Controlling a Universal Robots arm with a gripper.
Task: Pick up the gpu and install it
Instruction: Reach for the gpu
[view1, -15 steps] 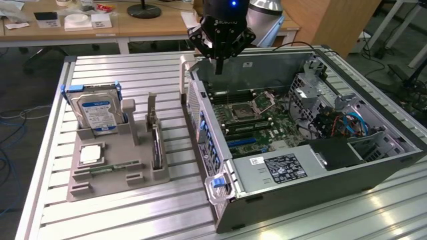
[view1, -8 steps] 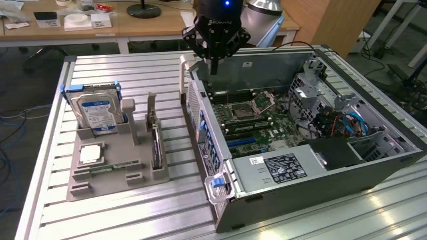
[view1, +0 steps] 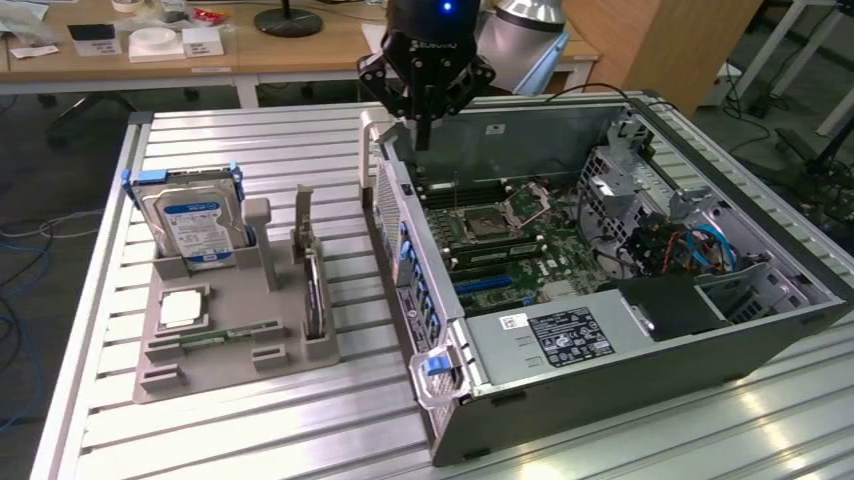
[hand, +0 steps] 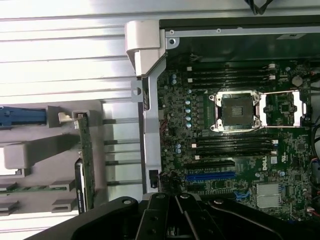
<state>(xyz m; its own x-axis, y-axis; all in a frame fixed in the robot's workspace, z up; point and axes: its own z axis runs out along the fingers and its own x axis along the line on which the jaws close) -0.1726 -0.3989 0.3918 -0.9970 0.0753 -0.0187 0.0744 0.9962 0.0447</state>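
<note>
Black gripper (view1: 422, 138), shut and empty, is held above the far edge of the computer case (view1: 747, 340); the gpu (view1: 315, 298) is seen upright in the grey holder (view1: 214, 372), not yet picked.

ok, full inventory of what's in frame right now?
gpu: one, dark, standing on edge in the holder, on the side nearest the case.
hard drive: one, silver with blue label, upright at the holder's far end.
memory stick: one, green, flat in the holder.
square chip: one, pale silver, flat in the holder.
holder: one, grey, exterior view's left.
computer case: one, dark grey, open, exterior view's right.
motherboard: one, green, inside the case.
table: one, silver, slotted.
gripper: one, black, shut, empty, above the case's far rim.
</note>
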